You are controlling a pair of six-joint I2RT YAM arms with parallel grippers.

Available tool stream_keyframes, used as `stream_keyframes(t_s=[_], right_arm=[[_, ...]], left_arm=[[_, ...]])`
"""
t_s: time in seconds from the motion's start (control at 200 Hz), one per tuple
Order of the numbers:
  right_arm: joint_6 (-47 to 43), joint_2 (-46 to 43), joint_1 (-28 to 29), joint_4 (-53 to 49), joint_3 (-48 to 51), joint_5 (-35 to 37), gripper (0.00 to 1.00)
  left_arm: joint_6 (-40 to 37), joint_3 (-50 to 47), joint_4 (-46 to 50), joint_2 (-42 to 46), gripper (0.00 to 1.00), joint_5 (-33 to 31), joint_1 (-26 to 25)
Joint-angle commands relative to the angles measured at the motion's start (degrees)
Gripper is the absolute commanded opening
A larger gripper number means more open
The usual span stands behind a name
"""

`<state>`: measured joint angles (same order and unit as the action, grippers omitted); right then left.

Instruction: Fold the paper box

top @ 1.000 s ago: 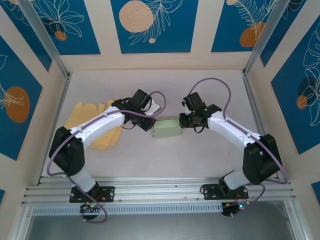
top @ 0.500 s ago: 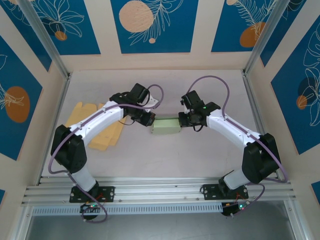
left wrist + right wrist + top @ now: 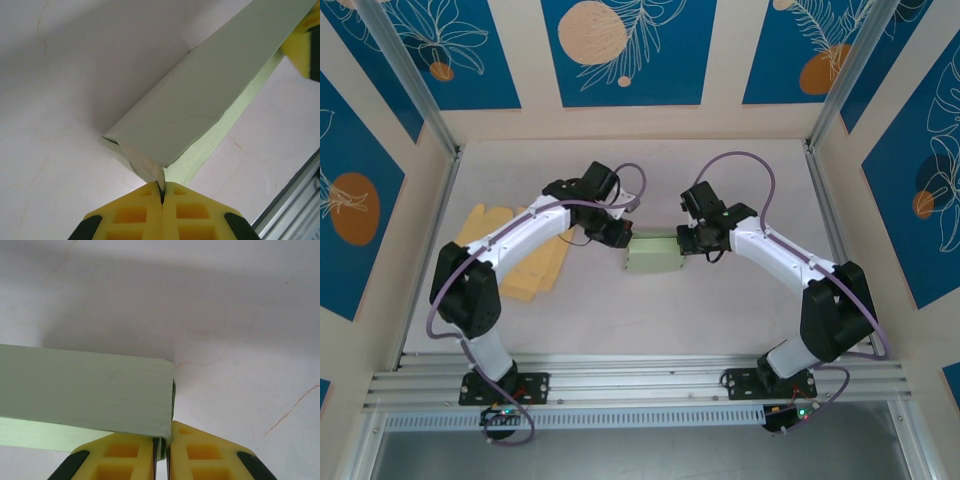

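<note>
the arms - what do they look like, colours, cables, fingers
Both the left arm and right arm have white shells on the links, black joints and black bases. A purple cable loops along each. The left tool and right tool have yellow fingers with rectangular pockets moulded in, backed by black parts.

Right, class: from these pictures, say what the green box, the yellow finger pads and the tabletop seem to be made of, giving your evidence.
Green box: thin paper card, matte; sharp creases, a slightly ragged cut edge. Yellow finger pads: probably moulded plastic or rubber, dull; recessed pockets. Tabletop: hard, pale, faintly veined, maybe stone-look laminate.
</note>
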<state>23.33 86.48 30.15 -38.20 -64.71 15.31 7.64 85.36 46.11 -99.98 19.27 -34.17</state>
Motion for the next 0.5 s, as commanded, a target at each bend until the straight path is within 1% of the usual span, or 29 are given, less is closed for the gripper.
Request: stream_keyframes(t_s=[0.0, 0.29, 0.32, 0.495], right_arm=[[-1.2, 0.8, 0.9, 0.1, -1.6, -1.2, 0.15], [-1.5, 0.9, 1.0, 0.1, -1.3, -0.9, 0.15], [-1.5, 0.9, 1.0, 0.1, -1.3, -0.9, 0.13], [-1.5, 1.0, 1.0, 0.3, -0.9, -0.8, 0.12]], left_arm=[[1.6, 2.6, 0.8, -1.5, 0.02, 5.7, 0.9], [3.9, 3.3, -1.0, -2.7, 0.02, 10.3, 2.1], [4.1, 3.2, -1.4, -2.8, 0.02, 10.9, 2.2], [4.5, 3.0, -2.2, -2.8, 0.02, 11.2, 2.2]])
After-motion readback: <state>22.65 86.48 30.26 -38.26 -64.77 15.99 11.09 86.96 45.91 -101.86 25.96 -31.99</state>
